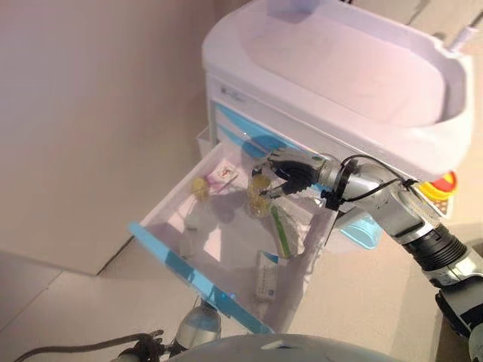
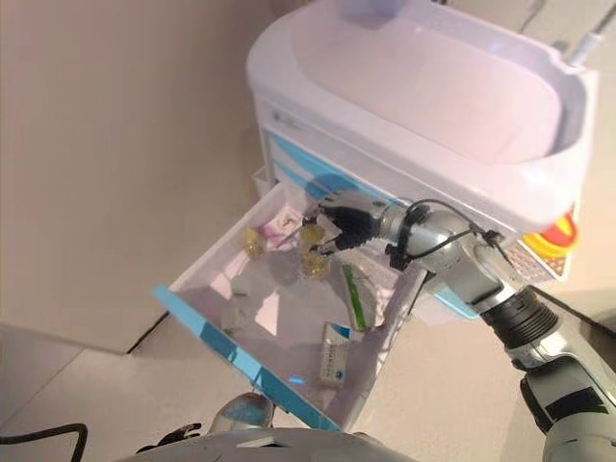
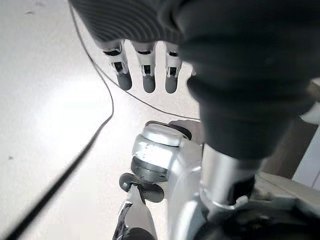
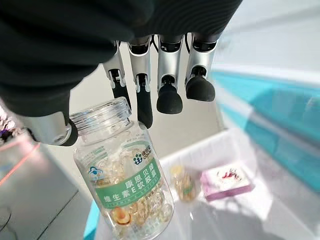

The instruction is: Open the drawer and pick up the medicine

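Observation:
A lower drawer (image 1: 198,276) of the white cart (image 1: 339,68) is pulled out, with its blue front edge towards me. My right hand (image 1: 293,170) reaches over it from the right. In the right wrist view the hand (image 4: 150,75) has its thumb and a finger pinched on the clear cap of a medicine bottle (image 4: 130,185) full of yellow capsules. The bottle (image 1: 259,197) is held in the air above the drawer. My left hand (image 3: 145,65) hangs low over the floor, with straight fingers that hold nothing.
Also in the drawer are a smaller yellow bottle (image 1: 200,187), a pink box (image 1: 224,176), a green-and-white box (image 1: 281,230) and a white-and-blue box (image 1: 268,277). A wall (image 1: 90,113) stands to the left. A red-and-yellow part (image 1: 441,185) is on the cart's right.

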You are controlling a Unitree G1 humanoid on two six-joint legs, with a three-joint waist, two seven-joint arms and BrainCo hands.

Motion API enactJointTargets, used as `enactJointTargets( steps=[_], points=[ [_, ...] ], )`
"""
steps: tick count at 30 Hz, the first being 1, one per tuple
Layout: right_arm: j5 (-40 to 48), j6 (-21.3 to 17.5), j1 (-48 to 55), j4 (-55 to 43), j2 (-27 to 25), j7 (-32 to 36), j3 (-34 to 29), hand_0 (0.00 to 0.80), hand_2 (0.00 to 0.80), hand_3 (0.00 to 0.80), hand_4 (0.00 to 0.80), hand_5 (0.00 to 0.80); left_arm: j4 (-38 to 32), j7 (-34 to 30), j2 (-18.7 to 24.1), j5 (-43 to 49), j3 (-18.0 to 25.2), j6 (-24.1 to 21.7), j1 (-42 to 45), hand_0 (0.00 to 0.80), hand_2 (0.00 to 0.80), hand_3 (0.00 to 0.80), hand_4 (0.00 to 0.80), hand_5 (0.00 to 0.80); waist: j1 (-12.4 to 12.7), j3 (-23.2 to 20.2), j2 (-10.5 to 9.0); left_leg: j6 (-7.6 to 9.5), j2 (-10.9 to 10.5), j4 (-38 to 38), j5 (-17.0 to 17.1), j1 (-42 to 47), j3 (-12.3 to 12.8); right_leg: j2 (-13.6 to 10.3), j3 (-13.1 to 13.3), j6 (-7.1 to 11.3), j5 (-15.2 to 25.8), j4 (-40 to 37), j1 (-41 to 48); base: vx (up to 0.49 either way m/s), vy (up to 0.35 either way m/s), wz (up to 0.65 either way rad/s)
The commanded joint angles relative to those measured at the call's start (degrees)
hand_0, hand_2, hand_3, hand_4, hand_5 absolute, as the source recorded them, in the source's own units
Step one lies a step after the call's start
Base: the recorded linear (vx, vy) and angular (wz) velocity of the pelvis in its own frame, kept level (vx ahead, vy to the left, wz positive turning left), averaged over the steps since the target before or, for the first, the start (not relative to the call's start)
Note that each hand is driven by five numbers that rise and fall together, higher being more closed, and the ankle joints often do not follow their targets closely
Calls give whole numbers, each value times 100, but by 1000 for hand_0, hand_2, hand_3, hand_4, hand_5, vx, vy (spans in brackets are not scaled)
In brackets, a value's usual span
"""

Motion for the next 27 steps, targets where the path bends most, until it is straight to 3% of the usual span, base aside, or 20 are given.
enactJointTargets(
  steps=[1, 8, 13, 21, 27],
  points=[
    [974, 228, -676, -399, -271, 19, -442, 800, 800, 800, 800, 800, 297, 55, -45, -171, -70, 82, -215, 0, 0, 0, 0, 0, -152, -313, -123, 164, -188, 98, -668, 167, 259, -280, 495, 401, 509, -115, -123, 17, 15, -16],
    [1293, 827, -1263, -397, -763, -451, -901, 800, 800, 800, 800, 800, 247, 2, -40, -318, -124, 196, -123, 0, 0, 0, 0, 0, -299, -443, -75, 178, -176, 94, -695, 281, 385, -239, 634, 385, 527, -143, -66, 17, 27, -11],
    [1217, 1168, -1787, 228, -1212, -1042, -891, 800, 800, 800, 800, 800, 210, -24, -5, -355, -188, 272, -37, 0, 0, 0, 0, 0, -328, -498, -103, 195, -201, 134, -729, 325, 393, -220, 657, 355, 508, -143, -9, 27, 11, -5],
    [1382, 1378, -2956, 2112, -1711, -1479, -133, 800, 800, 800, 800, 800, 3, -50, 169, -447, -330, 506, 85, 0, 0, 0, 0, 0, -208, -505, -177, 228, -274, 162, -742, 386, 243, -225, 583, 343, 511, -175, 109, 37, 12, 4],
    [1385, 1480, -4002, 3535, -1616, -1505, 768, 800, 800, 800, 800, 800, -157, -93, 273, -487, -477, 650, 117, 0, 0, 0, 0, 0, 14, -489, -187, 241, -324, 153, -723, 415, 48, -252, 442, 334, 505, -195, 204, 51, 27, 14]
  ],
)
